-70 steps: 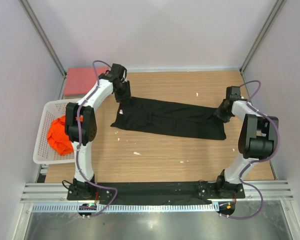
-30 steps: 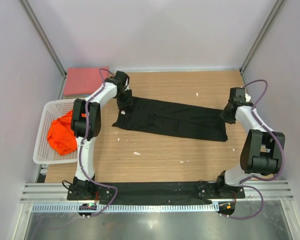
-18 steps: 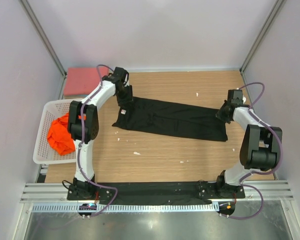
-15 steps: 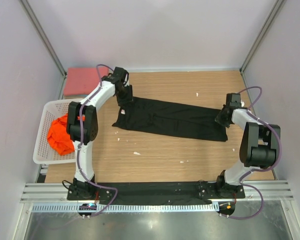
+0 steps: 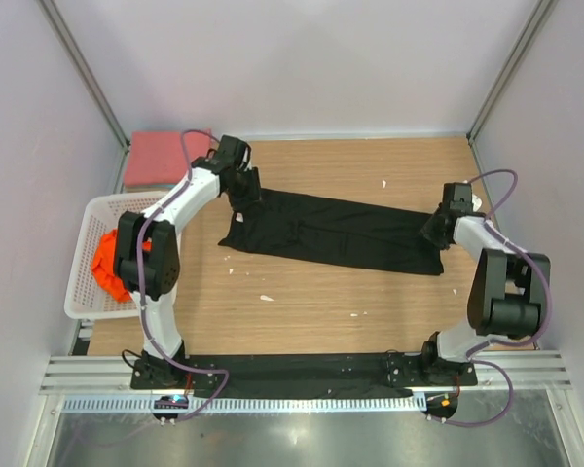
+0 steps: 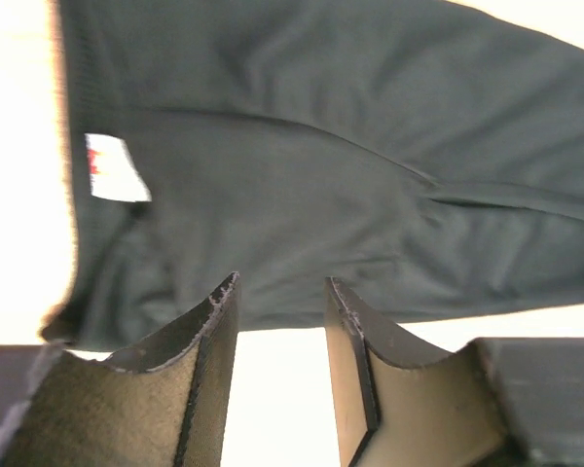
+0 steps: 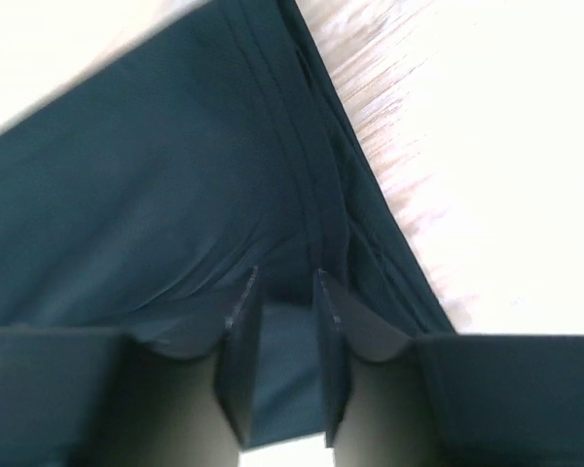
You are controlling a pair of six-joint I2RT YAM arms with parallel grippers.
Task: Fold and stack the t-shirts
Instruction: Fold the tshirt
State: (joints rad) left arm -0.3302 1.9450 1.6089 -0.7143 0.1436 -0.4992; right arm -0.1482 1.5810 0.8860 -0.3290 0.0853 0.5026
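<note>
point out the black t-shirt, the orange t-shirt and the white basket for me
black t-shirt (image 5: pixel 336 232), top external view, middle of the spread cloth
orange t-shirt (image 5: pixel 105 269), top external view, the crumpled part showing left of the left arm
white basket (image 5: pixel 83 306), top external view, its near mesh rim

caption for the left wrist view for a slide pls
Left pincer, open, poised at the edge of the black t-shirt near its white neck label.

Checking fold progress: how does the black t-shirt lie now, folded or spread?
Folded lengthwise into a long narrow strip: the black t-shirt lies flat on the table, layered edges showing beside the right pincer.
</note>
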